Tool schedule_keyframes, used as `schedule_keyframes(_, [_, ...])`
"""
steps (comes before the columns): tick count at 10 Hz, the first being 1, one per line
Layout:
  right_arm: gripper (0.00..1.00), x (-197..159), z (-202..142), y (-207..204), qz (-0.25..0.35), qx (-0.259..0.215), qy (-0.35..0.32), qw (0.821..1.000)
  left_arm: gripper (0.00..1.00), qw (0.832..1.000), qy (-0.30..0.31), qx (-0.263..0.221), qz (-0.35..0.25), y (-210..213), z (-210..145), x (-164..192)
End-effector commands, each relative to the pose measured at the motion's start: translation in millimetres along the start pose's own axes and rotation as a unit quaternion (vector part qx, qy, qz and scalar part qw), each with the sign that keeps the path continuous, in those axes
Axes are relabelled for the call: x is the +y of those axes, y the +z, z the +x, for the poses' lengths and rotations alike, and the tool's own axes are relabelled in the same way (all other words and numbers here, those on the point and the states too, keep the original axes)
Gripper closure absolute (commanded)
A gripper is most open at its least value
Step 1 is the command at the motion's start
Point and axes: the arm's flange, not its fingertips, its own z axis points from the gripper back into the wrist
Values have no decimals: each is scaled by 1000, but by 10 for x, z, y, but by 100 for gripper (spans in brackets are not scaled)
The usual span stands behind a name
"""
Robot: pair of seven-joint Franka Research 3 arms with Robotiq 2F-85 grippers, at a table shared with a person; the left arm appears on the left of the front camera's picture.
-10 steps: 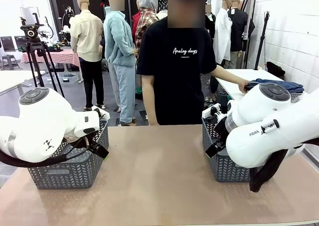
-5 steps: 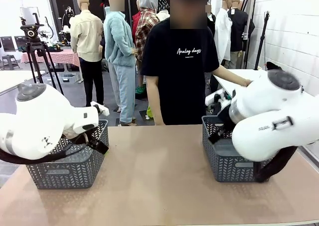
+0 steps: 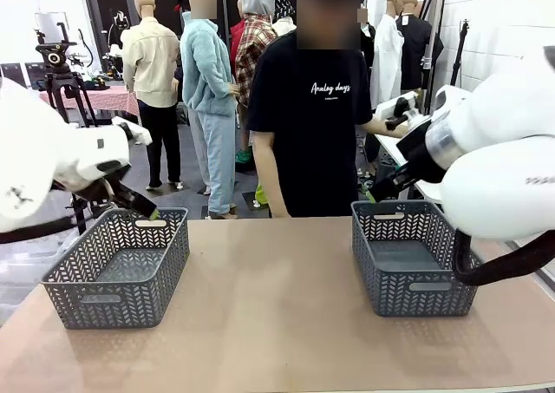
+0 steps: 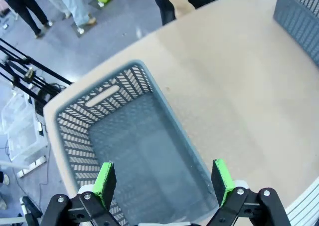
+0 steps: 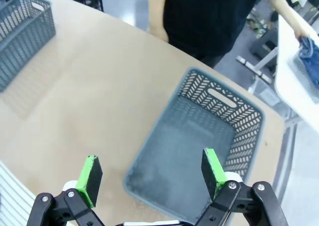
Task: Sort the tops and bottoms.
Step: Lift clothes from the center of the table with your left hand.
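Bright even indoor light; soft shadows; wrist views wide-angle warped, slightly blurred.

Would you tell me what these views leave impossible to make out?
- Right wrist view: blue cloth cut off by the right edge; shorts or not, unclear.
- Front view: person's hand hidden behind the right arm.
- Left wrist view: basket, near end hidden by left claw and bottom edge.

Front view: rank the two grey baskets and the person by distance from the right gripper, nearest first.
1. Right basket, just below the right gripper.
2. Person, at the table's far side, centre.
3. Left basket, at the table's opposite, left end.
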Motion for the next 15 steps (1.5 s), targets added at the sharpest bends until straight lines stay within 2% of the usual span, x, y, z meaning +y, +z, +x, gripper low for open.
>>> schedule_keyframes(1, [0,-113,-356,273,35,-6,-21,999,0,999,-11,-29,-16,380,-63,44])
schedule_keyframes(3, [0,-196,-577,268,50,7,-45,998,0,999,-17,-38,-17,524,-31,49])
schedule_keyframes(7, [0,-198,-639,149,59,33,-36,997,0,998,-28,-23,-58,395,-43,-48])
schedule_keyframes(8, [0,-323,-158,264,44,25,-48,998,0,999,-27,-32,-19,536,62,-51])
schedule_keyframes(15, [0,-323,-158,264,44,25,-48,998,0,999,-27,-32,-19,536,62,-51])
